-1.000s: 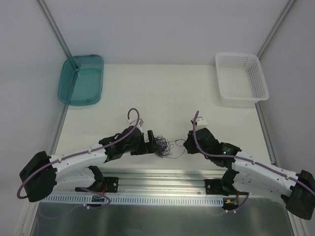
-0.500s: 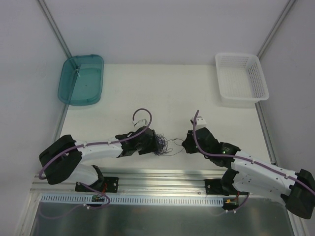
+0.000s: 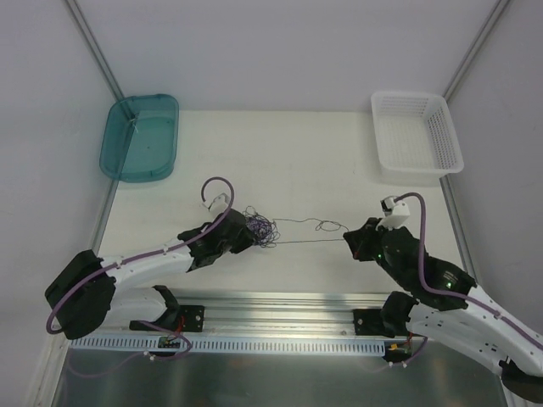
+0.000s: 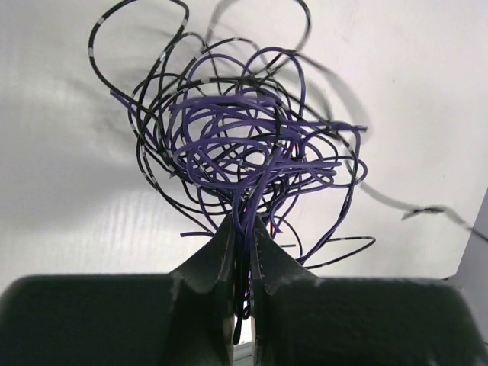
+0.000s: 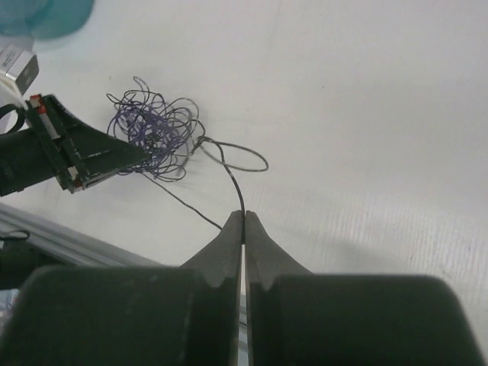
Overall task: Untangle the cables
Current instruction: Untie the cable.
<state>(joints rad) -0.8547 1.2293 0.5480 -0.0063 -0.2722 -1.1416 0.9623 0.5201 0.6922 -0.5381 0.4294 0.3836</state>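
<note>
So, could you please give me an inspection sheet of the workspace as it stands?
Surface: white table, no spills seen.
Job's things: cables in a tangled purple-and-black bundle, with one thin strand drawn out to the right.
Clutter: nothing seen.
Grippers: left gripper shut on the cables at the bundle's base; right gripper shut on the strand.
Cables: lilac left hose and right hose arch above the wrists, apart from the bundle.
Surroundings: teal bin far left and white basket far right, both empty; metal rail at the near edge.

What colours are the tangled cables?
Purple and black cables; the left wrist view shows them best.
</note>
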